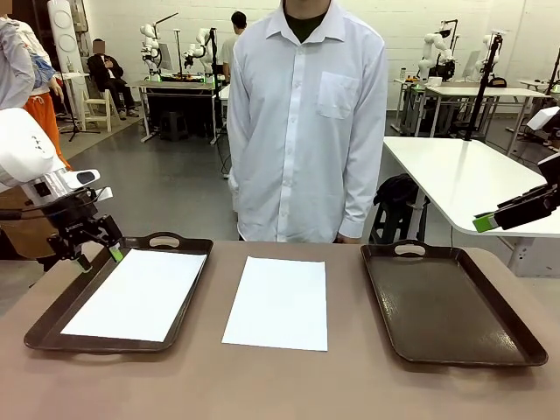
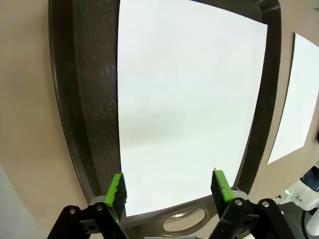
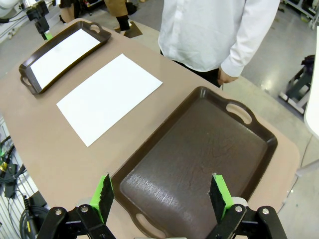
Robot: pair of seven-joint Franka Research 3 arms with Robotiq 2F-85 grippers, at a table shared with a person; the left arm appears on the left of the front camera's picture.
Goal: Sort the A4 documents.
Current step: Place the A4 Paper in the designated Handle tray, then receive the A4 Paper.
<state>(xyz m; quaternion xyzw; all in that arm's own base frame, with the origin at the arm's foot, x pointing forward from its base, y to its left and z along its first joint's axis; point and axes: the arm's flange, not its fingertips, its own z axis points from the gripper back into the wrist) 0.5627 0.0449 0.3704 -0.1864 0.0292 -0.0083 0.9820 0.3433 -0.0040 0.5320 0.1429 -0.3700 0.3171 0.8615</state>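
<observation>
While its jaws gape, left gripper (image 1: 100, 258) hovers above tray (image 1: 66, 302).

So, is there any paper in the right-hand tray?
No, the right tray is bare inside; one sheet lies in the left tray, a second sheet on the table.

The left gripper (image 2: 168, 185) is spread wide, nothing in it. Straight ahead a paper sheet (image 2: 184, 99) lies in a brown tray (image 2: 94, 99); a second sheet (image 2: 294, 99) sits off to its right.

Left gripper (image 2: 169, 188) low, jaws apart; right gripper (image 3: 162, 193) raised, jaws wide.
</observation>
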